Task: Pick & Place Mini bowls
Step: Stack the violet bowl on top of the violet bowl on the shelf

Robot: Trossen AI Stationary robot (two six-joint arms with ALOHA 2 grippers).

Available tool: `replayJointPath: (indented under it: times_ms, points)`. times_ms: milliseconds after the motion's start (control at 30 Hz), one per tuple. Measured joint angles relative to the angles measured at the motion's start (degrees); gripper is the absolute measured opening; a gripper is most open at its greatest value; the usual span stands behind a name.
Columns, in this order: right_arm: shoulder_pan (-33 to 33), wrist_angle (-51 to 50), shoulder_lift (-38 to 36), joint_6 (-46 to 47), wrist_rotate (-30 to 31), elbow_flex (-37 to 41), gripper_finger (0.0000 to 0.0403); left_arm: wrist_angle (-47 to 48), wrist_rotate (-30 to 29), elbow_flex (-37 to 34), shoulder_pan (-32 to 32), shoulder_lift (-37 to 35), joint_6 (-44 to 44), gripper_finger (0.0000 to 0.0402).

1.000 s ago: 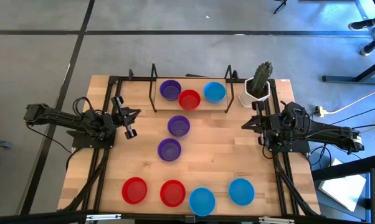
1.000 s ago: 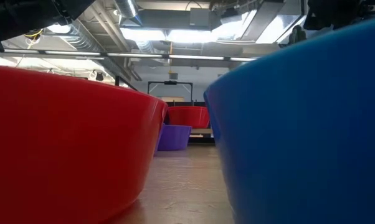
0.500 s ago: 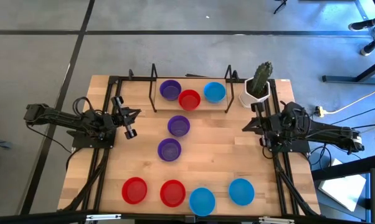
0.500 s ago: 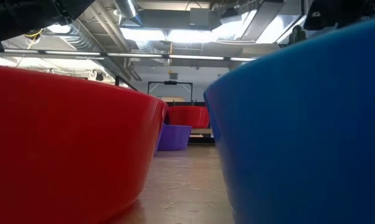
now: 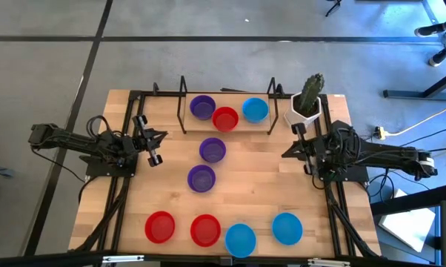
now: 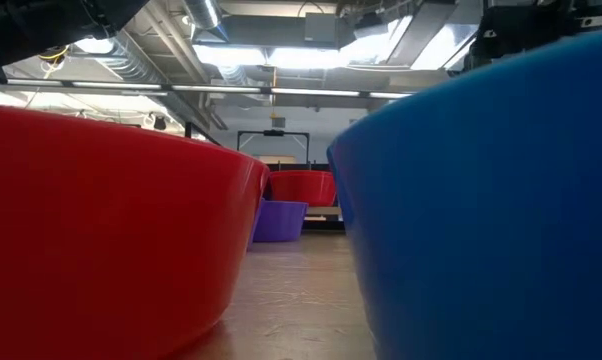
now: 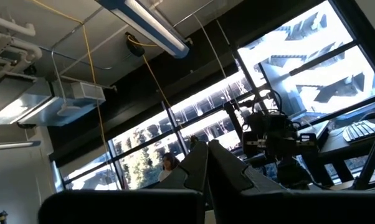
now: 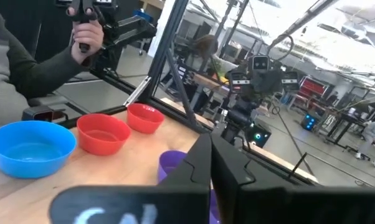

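Note:
Seen from above, three mini bowls, purple point(image 5: 202, 107), red point(image 5: 225, 118) and light blue point(image 5: 255, 110), sit inside a black frame at the far edge. Two purple bowls point(image 5: 212, 150) point(image 5: 201, 178) rest on the table's middle. Two red bowls point(image 5: 160, 227) point(image 5: 205, 230) and two blue bowls point(image 5: 240, 239) point(image 5: 287, 228) line the near edge. My left gripper point(image 5: 153, 142) hovers shut at the left side, away from every bowl. My right gripper point(image 5: 291, 144) is shut at the right side, below the cactus pot; its wrist view shows its fingers closed point(image 8: 210, 142) above a purple bowl point(image 8: 175, 163).
A white pot with a green cactus point(image 5: 306, 104) stands at the far right corner. Black rails point(image 5: 123, 200) run along both table sides. The low view is filled by a red bowl point(image 6: 101, 230) and a blue bowl point(image 6: 481, 200). A person's arm point(image 8: 38, 62) shows beyond the near edge.
My right gripper has shifted a little toward the table's left, away from its base, still shut. The bowls and the left arm have stayed where they were.

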State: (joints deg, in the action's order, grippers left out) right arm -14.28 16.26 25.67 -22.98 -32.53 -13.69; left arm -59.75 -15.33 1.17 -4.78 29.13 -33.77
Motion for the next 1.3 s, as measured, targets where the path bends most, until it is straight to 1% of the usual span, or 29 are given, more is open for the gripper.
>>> replayJointPath:
  times_ms: [167,300,400,567,700,833,900,1067,1100,1167,1233,1300]
  points:
    - [0.0,3.7,4.4,-1.4,-2.5,0.0,0.0007,0.0,0.3,0.0,0.0,0.0,-2.0,0.0008]
    - [0.0,7.5,8.9,-1.6,-2.6,0.0,0.0003,0.0,0.3,0.0,0.0,0.0,-1.9,0.0004]
    - [0.0,8.2,11.6,-2.5,-2.6,-0.1,0.0003,0.0,0.5,0.0,0.0,0.0,-2.1,0.0003]
    - [0.0,8.9,14.9,-2.8,-2.6,-1.8,0.0003,0.0,3.4,0.0,0.0,0.0,-5.8,0.0003]
    - [0.0,10.4,15.7,-2.6,-2.5,-2.1,0.0003,-0.6,3.2,0.0,0.0,0.0,-6.0,0.0002]
    - [0.0,15.4,14.5,2.8,-1.7,-2.2,0.0003,-2.3,2.6,0.0,0.0,0.0,-6.0,0.0004]
    - [0.0,15.3,13.8,4.8,-0.2,-2.2,0.0003,-2.1,2.8,0.0,0.0,0.0,-6.4,0.0005]
    - [0.0,15.1,13.6,6.1,-0.1,-2.1,0.0003,-2.1,2.1,0.1,0.0,0.5,-5.6,0.0002]
    - [0.0,15.4,13.6,6.5,0.0,-2.1,0.0003,-1.5,1.7,0.5,0.0,1.3,-5.3,0.0002]
    - [-0.1,15.5,13.3,7.5,0.0,-2.5,0.0003,0.9,-1.1,2.4,0.0,3.4,-3.7,0.0003]
    - [-0.2,15.7,12.8,8.8,0.5,-3.1,0.0004,5.5,-6.1,6.2,0.0,6.4,-0.6,0.0002]
    - [-0.2,15.6,12.3,9.5,2.3,-3.1,0.0004,14.0,-12.4,10.7,0.0,9.8,3.3,0.0002]
